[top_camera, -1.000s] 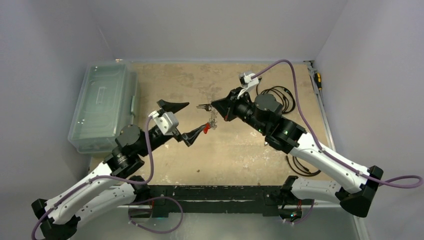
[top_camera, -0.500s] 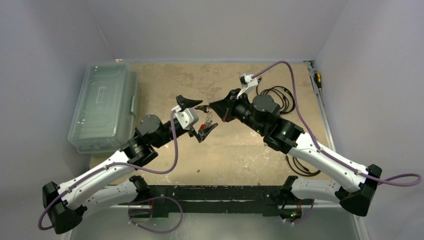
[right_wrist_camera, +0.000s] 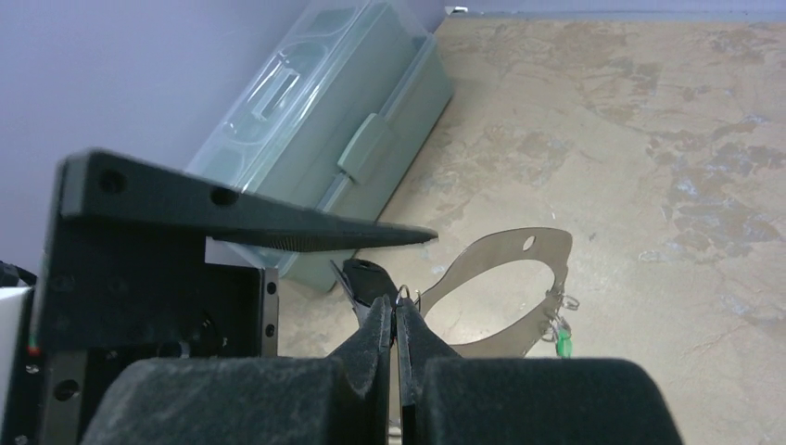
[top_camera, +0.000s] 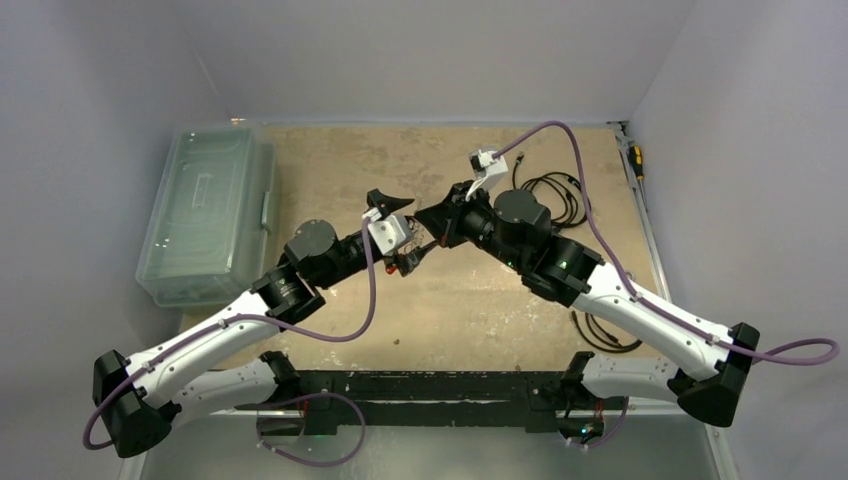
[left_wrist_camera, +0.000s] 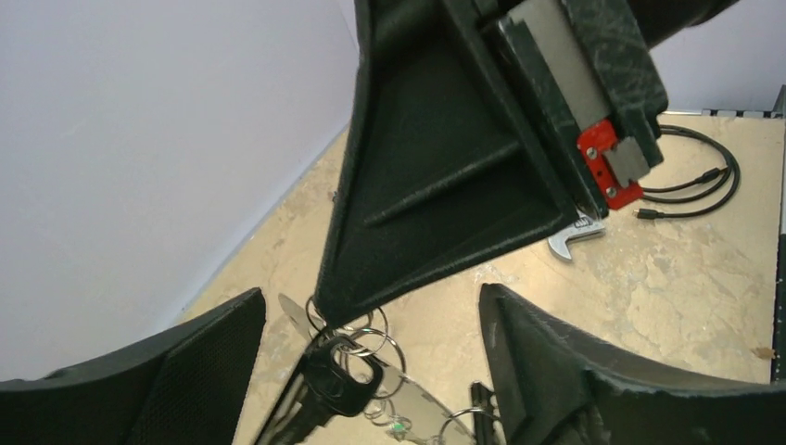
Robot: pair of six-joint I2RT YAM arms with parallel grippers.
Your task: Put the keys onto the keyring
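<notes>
The top view shows the two arms meeting over the middle of the table [top_camera: 470, 300]. The left pincer [top_camera: 404, 230] is spread wide around the tip of the right pincer [top_camera: 426, 215]. The keys there are only a dark knot with a red speck [top_camera: 401, 266].

The left wrist view gives the detail. Its own fingers [left_wrist_camera: 185, 371] stand well apart at either side. Between them, the right pincer's black wedge comes down to a point on a cluster of small wire rings [left_wrist_camera: 375, 341], and a black-headed key [left_wrist_camera: 338, 375] hangs just under it. This view also shows the silver wrench [left_wrist_camera: 575, 243] and black cable [left_wrist_camera: 690, 190] lying far off on the table.

The right wrist view shows its fingers pressed together, pinching the small rings of the keys. The keyring [right_wrist_camera: 496, 246] hangs free just right of the tips, above the table. Its flat oval faces the camera, and the broad end with a small hole points to the far side. A green key head [right_wrist_camera: 563, 345] dangles at its right rim. This view also shows the clear plastic box [right_wrist_camera: 343, 120] at far left.
</notes>
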